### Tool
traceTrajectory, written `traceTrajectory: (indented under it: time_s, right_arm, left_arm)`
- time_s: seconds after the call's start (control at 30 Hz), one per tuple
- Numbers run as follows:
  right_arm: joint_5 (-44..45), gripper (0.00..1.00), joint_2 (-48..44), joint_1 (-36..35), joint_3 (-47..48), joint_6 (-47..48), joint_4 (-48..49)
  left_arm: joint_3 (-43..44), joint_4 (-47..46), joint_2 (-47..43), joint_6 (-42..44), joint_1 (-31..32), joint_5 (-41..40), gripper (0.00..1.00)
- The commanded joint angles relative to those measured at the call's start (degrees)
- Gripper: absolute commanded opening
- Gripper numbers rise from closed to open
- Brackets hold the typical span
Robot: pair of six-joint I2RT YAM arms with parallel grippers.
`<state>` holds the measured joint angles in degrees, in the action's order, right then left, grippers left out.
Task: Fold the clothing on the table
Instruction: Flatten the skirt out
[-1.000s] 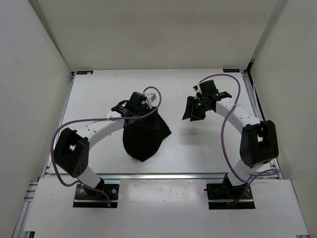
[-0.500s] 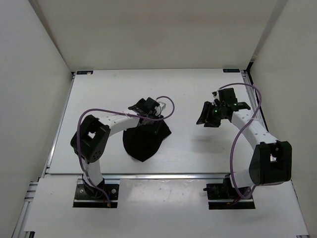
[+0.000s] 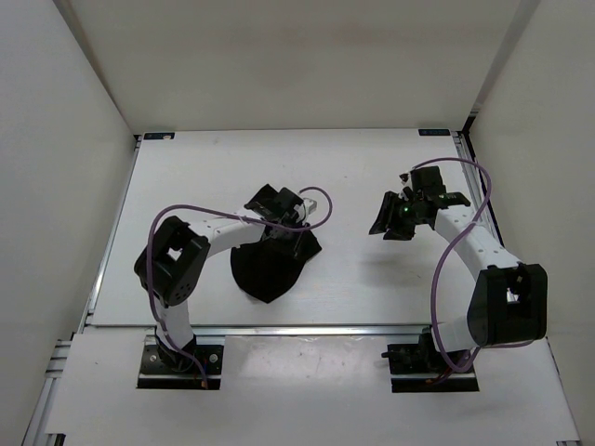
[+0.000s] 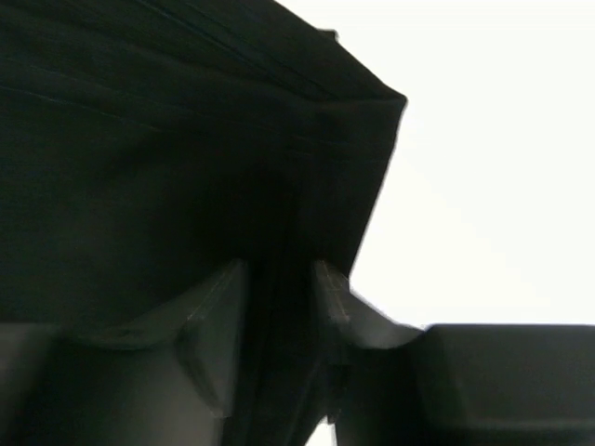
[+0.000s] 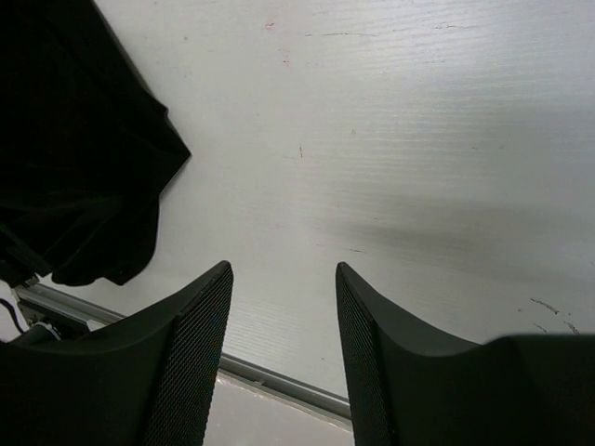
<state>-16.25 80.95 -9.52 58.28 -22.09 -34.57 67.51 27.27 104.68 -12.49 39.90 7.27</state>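
Observation:
The black clothing lies bunched on the white table, left of centre. My left gripper is down on its upper right part. In the left wrist view, dark clothing fills the left and top. A fold runs into the gap of the left gripper, whose jaws still stand apart around it. My right gripper hovers open over bare table to the right of the clothing. In the right wrist view, the right gripper has nothing between its fingers, and the clothing lies at the far left.
White walls enclose the table on three sides. A silver rail runs along the near edge and also shows below the right gripper as the rail. Purple cables loop over both arms.
The left arm swung its elbow in and its gripper moved down onto the clothing, jaws narrowing around a fold. The right gripper drew back to the right, then stayed still.

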Motion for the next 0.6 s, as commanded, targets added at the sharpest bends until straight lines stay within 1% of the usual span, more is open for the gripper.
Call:
traceTrajectory:
  time_s: [0.0, 0.03, 0.1, 0.13, 0.17, 0.2, 0.27, 0.33, 0.4, 0.47, 0.5, 0.53, 0.57]
  right_arm:
    - [0.08, 0.54, 0.0, -0.24, 1.22, -0.33, 0.55]
    - [0.25, 0.54, 0.09, -0.15, 1.39, -0.33, 0.47]
    - [-0.1, 0.54, 0.27, 0.11, 1.75, -0.15, 0.38]
    - [-0.1, 0.55, 0.26, -0.15, 1.75, -0.24, 0.38]
    - [-0.01, 0.54, 0.52, -0.15, 2.1, -0.06, 0.2]
    - [0.43, 0.54, 0.61, -0.41, 2.19, -0.32, 0.29]
    - [-0.01, 0.54, 0.44, -0.24, 2.27, -0.59, 0.37]
    - [0.17, 0.53, 0.53, -0.33, 2.63, -0.33, 0.29]
    - [0.43, 0.54, 1.05, -0.59, 2.8, -0.06, -0.06]
    - [0.52, 0.54, 1.23, -0.67, 2.98, -0.33, 0.2]
    - [0.52, 0.54, 0.88, -0.33, 3.15, -0.76, 0.03]
    - [0.69, 0.54, 1.23, -0.41, 3.15, -0.24, 0.11]
    - [0.61, 0.54, 1.4, -0.24, 3.5, -0.06, 0.11]
  left_arm:
    - [-0.97, -0.46, -0.36, 0.28, 1.85, 0.65, 0.4]
    - [-0.97, -0.46, 0.08, -0.07, 1.76, -0.58, 0.35]
    - [-0.8, -1.07, 0.69, 0.01, 1.76, -2.33, 0.15]
    - [-0.97, -0.81, 0.78, -0.08, 1.06, -3.13, 0.1]
    - [0.16, -1.16, 0.78, -0.16, 1.49, -3.4, 0.03]
    - [0.69, -0.29, 1.05, -0.17, 0.71, -3.23, 0.0]
    - [5.59, 1.56, 0.52, 0.36, 0.44, -0.78, 0.0]
    - [9.47, 4.27, -0.7, 1.84, 2.01, 1.77, 0.0]
    - [16.31, 6.99, -1.67, 3.34, 3.85, 4.59, 0.0]
    - [20.36, 8.24, -2.99, 3.79, 5.36, 11.15, 0.0]
    - [22.3, 8.42, -2.99, 3.09, 5.36, 12.76, 0.0]
    - [22.84, 8.16, -3.86, 1.96, 5.62, 15.99, 0.0]
    - [23.63, 7.37, -4.83, 0.9, 5.19, 17.07, 0.0]
